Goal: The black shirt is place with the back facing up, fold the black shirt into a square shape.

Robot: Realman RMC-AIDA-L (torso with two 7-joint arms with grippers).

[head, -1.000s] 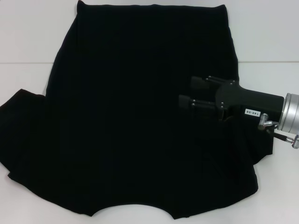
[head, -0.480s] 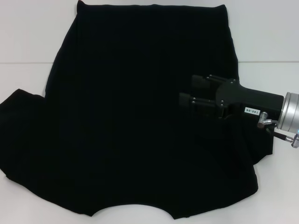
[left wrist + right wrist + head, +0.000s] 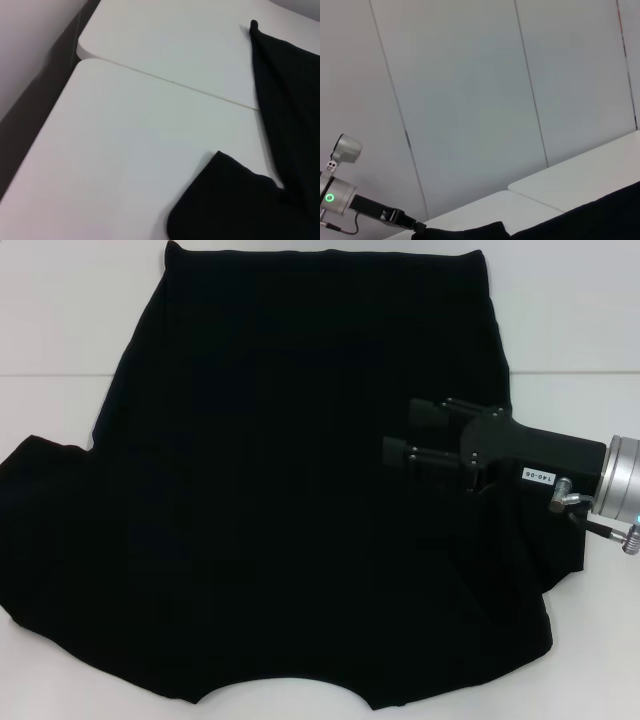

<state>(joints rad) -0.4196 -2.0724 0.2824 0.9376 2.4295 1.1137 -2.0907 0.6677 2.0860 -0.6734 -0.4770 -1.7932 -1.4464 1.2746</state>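
The black shirt lies spread on the white table, plain side up, with no print showing. Its left sleeve reaches the picture's left edge and also shows in the left wrist view. My right gripper hovers over the shirt's right part, pointing left, its two fingers apart. The shirt's right sleeve lies bunched under that arm. My left gripper shows only far off in the right wrist view, at the edge of the left sleeve.
A seam runs across the white table behind the sleeve. Bare table lies left and right of the shirt. A grey panelled wall stands behind the table.
The shirt's left sleeve has slid a little to the left, toward the picture's edge. The right gripper has stayed almost still.
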